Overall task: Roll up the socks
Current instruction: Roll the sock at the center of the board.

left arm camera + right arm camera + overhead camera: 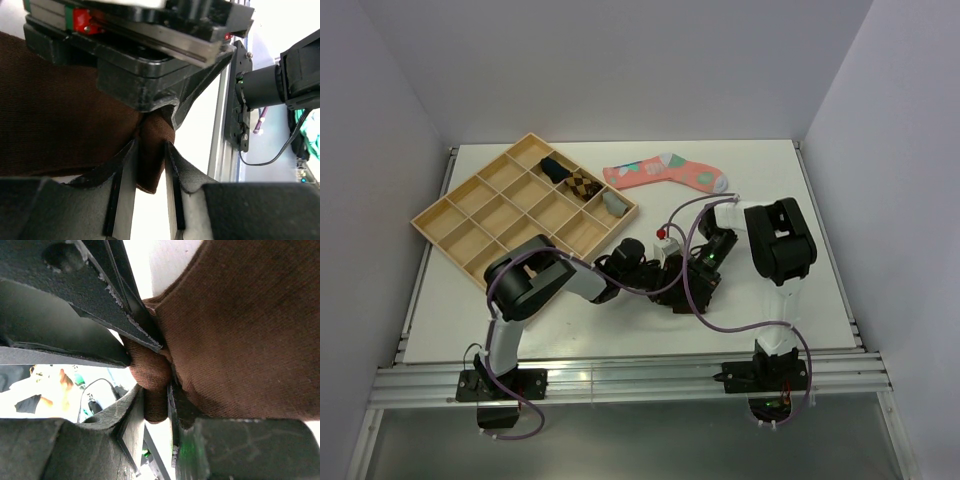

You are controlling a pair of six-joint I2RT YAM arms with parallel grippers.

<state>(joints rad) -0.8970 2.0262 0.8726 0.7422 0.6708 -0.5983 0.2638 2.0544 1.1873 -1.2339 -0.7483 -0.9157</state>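
Across the white counter, the biggest thing you have is the wooden tray, a shallow grid of compartments set at an angle. Just off the tray's near-right edge your two arms meet. The left arm reaches along that edge and the right arm folds back toward it. Their wrists crowd together and hide from above much of whatever is between them.

Beside the tray's far-right corner lies a pink sock with pale spots, flat and apart from both arms.

The brown sock shows mainly in your wrist views, at that meeting point off the tray's near-right edge.

Your left fingers are drawn almost together. A fold of the brown fabric is pinched in the narrow gap, and its tip pokes out past the pads. Your right fingers are just as close, clamped on a rolled nub of the same sock. The other arm's black fingers touch that nub from the opposite side.

Smallest of all are three rolled bundles along the tray's right edge, each in its own compartment: a dark bundle, a checked bundle and a grey bundle.
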